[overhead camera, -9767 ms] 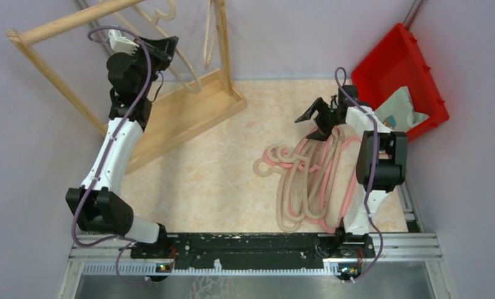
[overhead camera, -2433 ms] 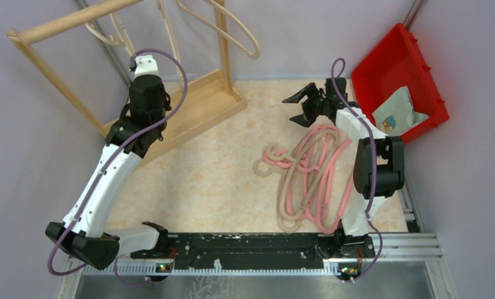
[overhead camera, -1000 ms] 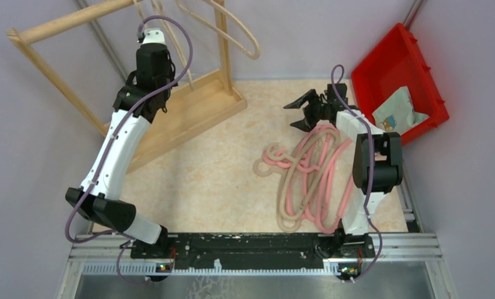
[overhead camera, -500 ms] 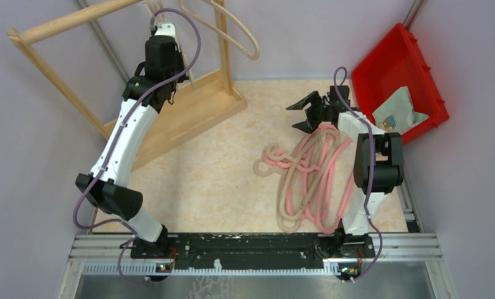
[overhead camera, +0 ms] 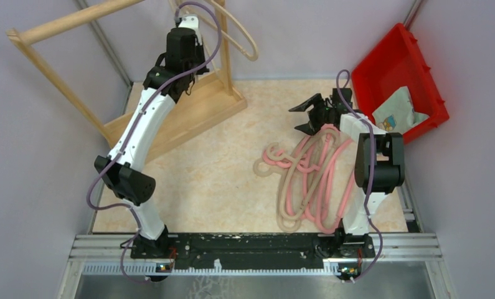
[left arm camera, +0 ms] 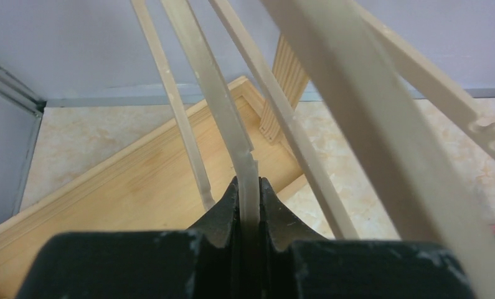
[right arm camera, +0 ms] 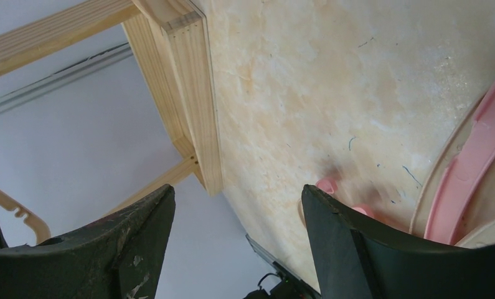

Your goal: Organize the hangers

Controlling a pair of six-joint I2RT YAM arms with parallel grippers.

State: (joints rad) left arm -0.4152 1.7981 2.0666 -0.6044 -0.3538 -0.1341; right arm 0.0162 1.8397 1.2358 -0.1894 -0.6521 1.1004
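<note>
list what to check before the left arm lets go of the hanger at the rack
1. left claw shut on the beige hanger: ok
2. that hanger's hook seated over a pole of the wooden rack: cannot tell, the hook is out of view
3. right claw open and empty: ok
4. hanger pile untangled for the next pick: not ok, pink and beige loops are interlaced

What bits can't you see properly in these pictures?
- Hook of the beige hanger pinched in the left tool: cut off by the top edge in the left wrist and top views, so whether it hangs on the wooden rack is unclear.
- Hanger pile: tangled, partly under the right arm in the top view; count unclear.
- Packet in the red bin: print too small.
</note>
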